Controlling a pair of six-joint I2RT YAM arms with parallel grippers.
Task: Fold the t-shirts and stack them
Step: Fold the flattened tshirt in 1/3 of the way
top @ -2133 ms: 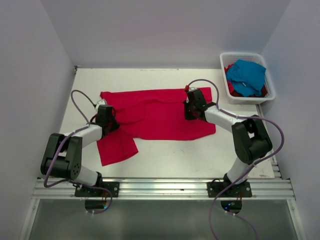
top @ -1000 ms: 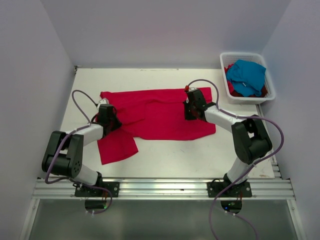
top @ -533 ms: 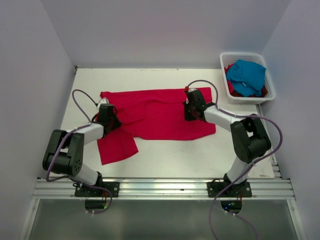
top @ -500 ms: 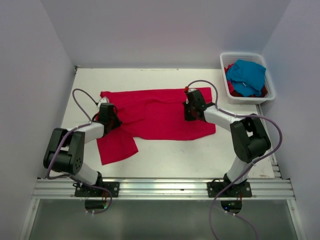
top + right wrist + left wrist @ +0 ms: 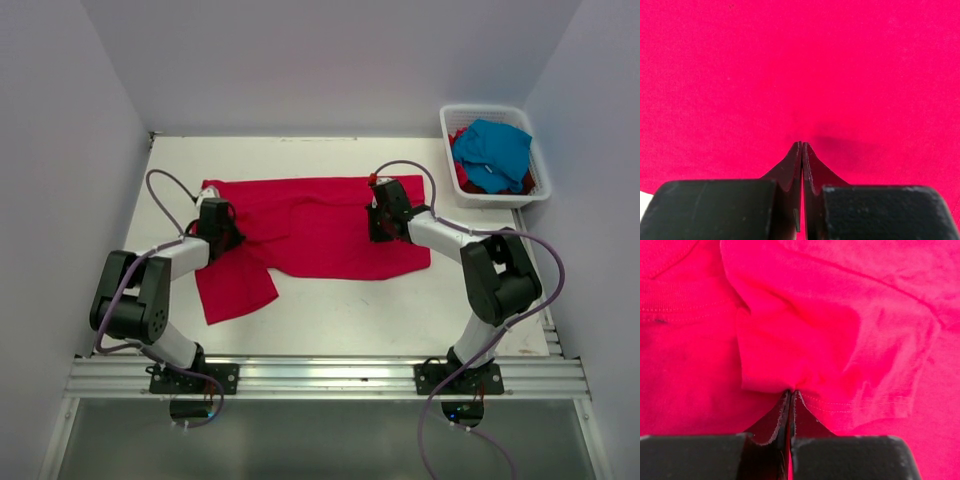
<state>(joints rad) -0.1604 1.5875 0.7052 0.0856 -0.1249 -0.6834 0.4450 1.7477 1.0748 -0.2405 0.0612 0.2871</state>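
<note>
A crimson t-shirt point(image 5: 310, 225) lies spread across the middle of the table; one flap point(image 5: 235, 290) hangs toward the near left. My left gripper point(image 5: 218, 228) sits on its left part. In the left wrist view it point(image 5: 791, 391) is shut, pinching a bunched fold of the red cloth point(image 5: 840, 315). My right gripper point(image 5: 383, 222) sits on the shirt's right part. In the right wrist view it point(image 5: 802, 144) is shut with its tips on the smooth red cloth point(image 5: 790, 60), with a small dimple beside them. A turquoise t-shirt point(image 5: 492, 150) lies on more crimson cloth point(image 5: 462, 176) in the basket.
The white slatted basket point(image 5: 497, 201) stands at the far right corner of the table. White walls close in the left, back and right sides. Bare white tabletop point(image 5: 340, 300) lies between the shirt and the near rail.
My left gripper has moved a little toward the far side, pulling the shirt's left part and near-left flap with it. The right gripper has barely moved.
</note>
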